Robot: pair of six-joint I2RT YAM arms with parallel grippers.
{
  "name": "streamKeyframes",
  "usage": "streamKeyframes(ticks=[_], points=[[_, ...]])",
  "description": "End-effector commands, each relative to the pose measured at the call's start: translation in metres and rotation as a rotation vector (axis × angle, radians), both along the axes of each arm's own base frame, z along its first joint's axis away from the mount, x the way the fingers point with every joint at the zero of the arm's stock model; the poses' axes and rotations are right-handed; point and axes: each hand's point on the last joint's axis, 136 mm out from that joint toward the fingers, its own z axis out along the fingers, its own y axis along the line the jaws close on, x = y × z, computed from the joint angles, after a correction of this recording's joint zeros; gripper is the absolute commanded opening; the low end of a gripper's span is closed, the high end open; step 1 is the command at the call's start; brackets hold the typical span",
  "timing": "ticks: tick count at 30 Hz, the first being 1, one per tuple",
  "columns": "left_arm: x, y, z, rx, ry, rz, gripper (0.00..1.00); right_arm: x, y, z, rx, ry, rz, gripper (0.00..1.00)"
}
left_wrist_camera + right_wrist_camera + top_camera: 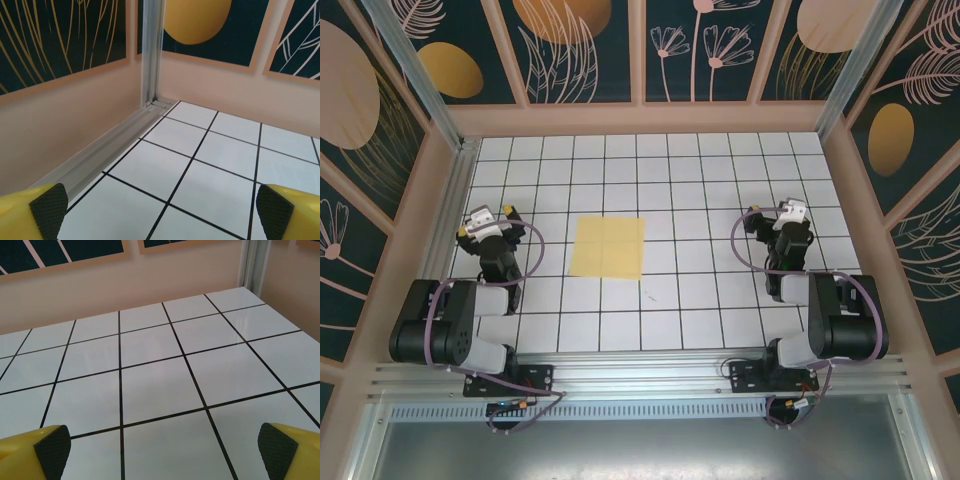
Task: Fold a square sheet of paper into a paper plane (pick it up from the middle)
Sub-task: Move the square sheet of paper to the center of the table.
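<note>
The square sheet of paper (608, 247) lies flat on the white grid table, pale yellow with faint cross creases, between the two arms and a little left of centre. My left gripper (485, 222) rests to its left, well apart from it, and in the left wrist view this gripper (162, 212) is open with bare tiles between its yellow fingers (47, 207). My right gripper (775, 217) sits far to the right of the sheet. In its wrist view that gripper (162, 452) is open too, black pads (52, 450) wide apart over bare tiles.
The table is boxed in by peach walls with dark floral panels. An aluminium rail (112, 142) and corner post (151, 50) run close in front of my left gripper. A post (255, 262) marks the far right corner. A small dark speck (647, 296) lies below the paper.
</note>
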Motion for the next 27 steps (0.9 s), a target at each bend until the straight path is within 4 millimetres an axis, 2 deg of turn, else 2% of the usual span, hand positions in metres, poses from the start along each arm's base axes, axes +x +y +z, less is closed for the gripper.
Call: streamKeyframes(ticks=[1, 7, 19, 22, 27], points=[[0.001, 0.003, -0.001, -0.01, -0.001, 0.022, 0.99, -0.001, 0.0, 0.006, 0.007, -0.038, -0.015, 0.99], [0.001, 0.003, 0.0, -0.009, -0.006, 0.02, 0.99, -0.001, -0.001, 0.006, 0.006, -0.039, -0.015, 0.99], [-0.016, -0.021, 0.01, 0.032, -0.096, -0.137, 0.99, -0.005, -0.001, 0.009, 0.009, -0.053, -0.019, 0.99], [-0.023, -0.026, 0.016, 0.045, -0.124, -0.17, 0.99, -0.007, -0.002, 0.013, 0.017, -0.054, -0.028, 0.99], [-0.028, -0.024, 0.03, 0.034, -0.131, -0.158, 0.99, -0.013, -0.007, 0.03, 0.058, -0.052, -0.084, 0.99]])
